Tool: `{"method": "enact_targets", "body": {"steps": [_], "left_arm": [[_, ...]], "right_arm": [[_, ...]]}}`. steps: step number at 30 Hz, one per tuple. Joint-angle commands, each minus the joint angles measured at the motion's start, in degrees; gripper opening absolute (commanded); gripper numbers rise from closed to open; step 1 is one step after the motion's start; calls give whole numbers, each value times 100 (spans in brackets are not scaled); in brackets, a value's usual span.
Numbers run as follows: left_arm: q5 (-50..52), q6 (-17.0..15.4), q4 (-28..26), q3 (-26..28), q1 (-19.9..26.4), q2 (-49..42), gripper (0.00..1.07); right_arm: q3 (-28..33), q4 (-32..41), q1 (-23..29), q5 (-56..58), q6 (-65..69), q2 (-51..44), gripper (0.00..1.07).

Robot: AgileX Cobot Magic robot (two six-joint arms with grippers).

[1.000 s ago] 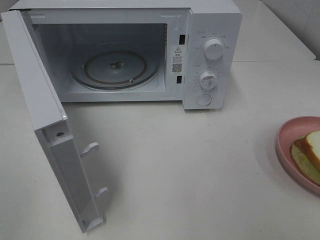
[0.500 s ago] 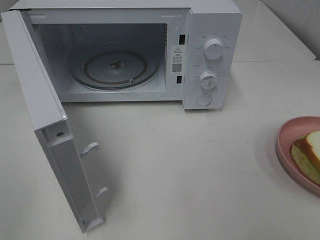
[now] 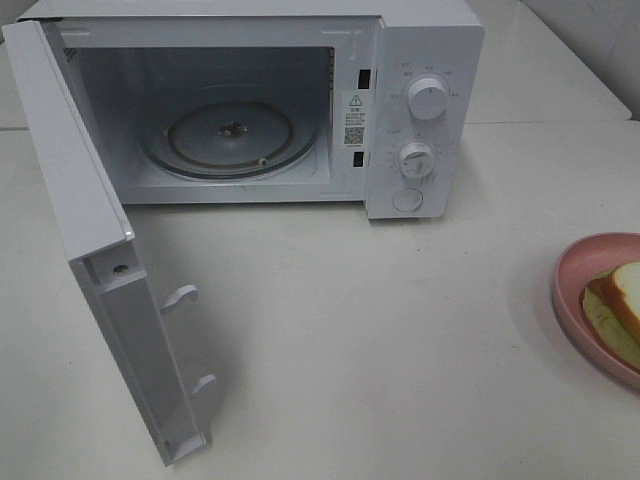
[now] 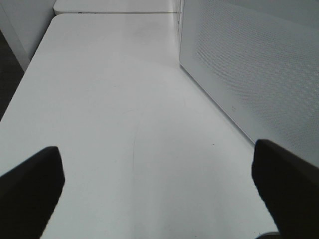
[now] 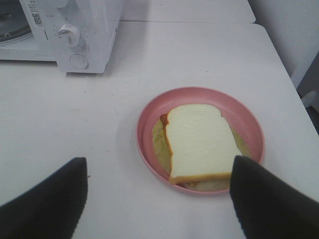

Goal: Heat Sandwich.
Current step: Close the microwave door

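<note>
Neither arm appears in the high view. Each gripper shows only in its own wrist view, as two dark fingertips at the frame edges.

Left gripper (image 4: 158,184): released, fingers (image 4: 30,189) spread wide with nothing between them. It hangs low over the bare counter (image 4: 124,99), pointed along it, with the perforated outer face of the door (image 4: 259,64) just beside one finger.

Right gripper (image 5: 159,199): released, jaws wide and empty. It hovers above the counter, tilted down toward the plate (image 5: 149,119), not touching it. One fingertip overlaps the plate's rim in the picture; contact cannot be confirmed.

Sandwich (image 5: 197,142): lies flat on the pink plate, white top slice with tan crust, pale green-yellow filling showing at its edges. In the high view the plate (image 3: 575,275) sits at about 4 o'clock from the microwave (image 3: 425,60), well apart from it and cut by the frame edge — only a corner of the sandwich (image 3: 625,295) shows.

Microwave: door (image 3: 100,250) swung fully open at 9 o'clock, the glass turntable (image 3: 230,135) bare inside the cavity.

Markings: a white label (image 3: 354,118) on the cavity's front frame carries a warning triangle, lines of small print and a QR-type code — the text is too small to read. Two dials (image 3: 427,98) and a round button (image 3: 408,200) sit on the control panel; the scale marks around the dials are illegible.
</note>
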State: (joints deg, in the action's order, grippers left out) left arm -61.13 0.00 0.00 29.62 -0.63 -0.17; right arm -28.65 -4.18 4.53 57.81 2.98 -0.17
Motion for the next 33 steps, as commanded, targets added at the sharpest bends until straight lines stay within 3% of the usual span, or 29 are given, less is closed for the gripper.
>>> {"method": "enact_targets", "body": {"steps": [1, 15, 24, 29, 31, 32, 33], "left_arm": [[0, 0, -52, -6, 6, -57, 98], [40, 0, -86, 34, 6, -52, 98], [682, 0, -97, 201, 6, 596, 98], [963, 0, -92, 183, 6, 1484, 87], [1100, 0, -92, 183, 6, 1822, 79], [1255, 0, -92, 183, 6, 2172, 69], [1255, 0, -92, 183, 6, 2172, 69]], "right_arm": [[11, 17, -46, -57, -69, -155, 76], [11, 17, -46, -57, -69, -155, 76], [11, 17, -46, -57, -69, -155, 76], [11, 17, -46, -57, -69, -155, 76], [11, 17, -46, -57, -69, -155, 76], [11, 17, -46, -57, -69, -155, 76], [11, 17, -46, -57, -69, -155, 76]]}}
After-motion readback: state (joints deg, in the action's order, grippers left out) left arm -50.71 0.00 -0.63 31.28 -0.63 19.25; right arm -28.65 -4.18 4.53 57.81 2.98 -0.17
